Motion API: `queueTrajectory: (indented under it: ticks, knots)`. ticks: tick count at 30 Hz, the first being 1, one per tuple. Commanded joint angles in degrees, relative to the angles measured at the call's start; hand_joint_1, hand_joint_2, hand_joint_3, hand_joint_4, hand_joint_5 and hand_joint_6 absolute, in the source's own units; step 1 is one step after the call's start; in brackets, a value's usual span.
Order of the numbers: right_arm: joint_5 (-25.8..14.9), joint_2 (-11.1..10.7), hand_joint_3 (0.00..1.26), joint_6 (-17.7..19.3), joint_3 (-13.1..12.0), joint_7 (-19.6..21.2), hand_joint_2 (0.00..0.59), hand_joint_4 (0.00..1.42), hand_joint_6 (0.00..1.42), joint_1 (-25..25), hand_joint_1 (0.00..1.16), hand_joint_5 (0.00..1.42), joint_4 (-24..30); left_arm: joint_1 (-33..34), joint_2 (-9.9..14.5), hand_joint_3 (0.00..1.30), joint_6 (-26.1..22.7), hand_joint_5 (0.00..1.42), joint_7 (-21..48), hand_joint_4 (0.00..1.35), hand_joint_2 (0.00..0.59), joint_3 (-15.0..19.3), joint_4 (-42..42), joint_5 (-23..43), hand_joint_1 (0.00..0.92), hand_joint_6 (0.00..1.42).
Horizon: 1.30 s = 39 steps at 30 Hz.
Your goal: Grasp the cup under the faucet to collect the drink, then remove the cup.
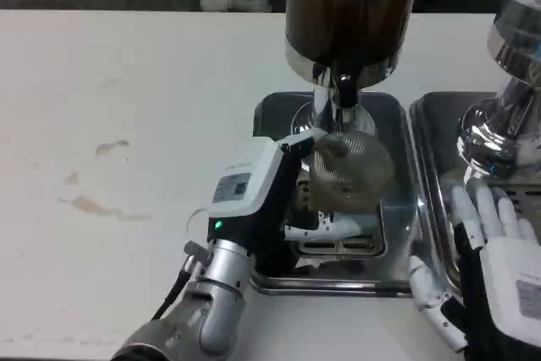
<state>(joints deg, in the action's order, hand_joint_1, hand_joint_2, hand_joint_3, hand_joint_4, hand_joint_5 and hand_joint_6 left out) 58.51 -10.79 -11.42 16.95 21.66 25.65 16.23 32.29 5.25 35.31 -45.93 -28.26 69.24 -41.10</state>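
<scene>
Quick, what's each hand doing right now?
Left hand: holding the cup under the faucet.
Right hand: open, holding nothing.

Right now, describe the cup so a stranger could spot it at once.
Find the tall dark drink dispenser at the table's far edge, standing over a steel drip tray. Directly beneath its faucet sits the cup, gripped by the left hand. It alone is clear, ribbed plastic among shiny metal.

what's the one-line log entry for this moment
left hand holds cup | cup under faucet | right hand open on tray
</scene>
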Motion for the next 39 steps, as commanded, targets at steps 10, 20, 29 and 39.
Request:
queueTrajectory:
  ticks: [10,20,29,39]
  knots:
    - [-0.29,0.34,0.05,0.08,-0.44,1.02,0.465,0.0,0.05,0.05,0.01,0.0,-0.14,-0.23,1.78,0.66,-1.85,1.02,-1.18,0.78,0.015,-0.86,1.07,-0.4,0.498,1.03]
    - [-0.63,0.37,0.05,0.13,-0.7,1.02,0.465,0.0,0.05,-0.36,0.01,0.0,-0.43,-0.71,2.0,0.47,-0.15,0.96,1.99,0.65,0.016,-0.11,1.09,1.35,0.321,0.89]
    - [-1.1,-0.06,0.05,0.37,-1.14,0.58,0.465,0.0,0.05,-1.3,0.01,0.0,-0.68,-2.37,4.3,0.34,3.47,0.85,1.82,0.59,0.0,1.74,0.16,3.84,0.069,0.73]
    - [-2.28,-0.7,0.05,0.92,-1.37,0.87,0.465,0.0,0.05,-2.35,0.01,0.0,-2.05,-5.57,8.05,0.19,8.19,0.65,0.88,0.4,0.0,5.31,-4.83,6.39,0.0,0.58]
